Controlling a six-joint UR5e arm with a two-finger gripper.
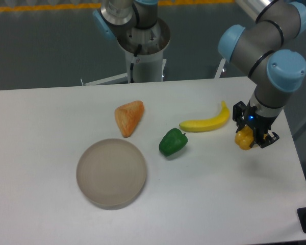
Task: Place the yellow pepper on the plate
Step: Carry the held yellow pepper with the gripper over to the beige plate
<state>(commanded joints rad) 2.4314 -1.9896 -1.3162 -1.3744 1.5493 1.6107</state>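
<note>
While your gripper (251, 137) clamps the yellow pepper (243, 140) near the table's right edge, you face the plate (111, 173) well to the left, beyond the green pepper (172, 142).

You are looking at a robotics lab. A grey industrial arm with pale blue joint caps (275, 56) stands on a round metal pedestal (143, 48) behind a plain white bench (219, 204). The floor beyond is dark grey with a yellow safety stripe (46, 7), and the objects laid out are plastic toy foods, not real produce.
</note>
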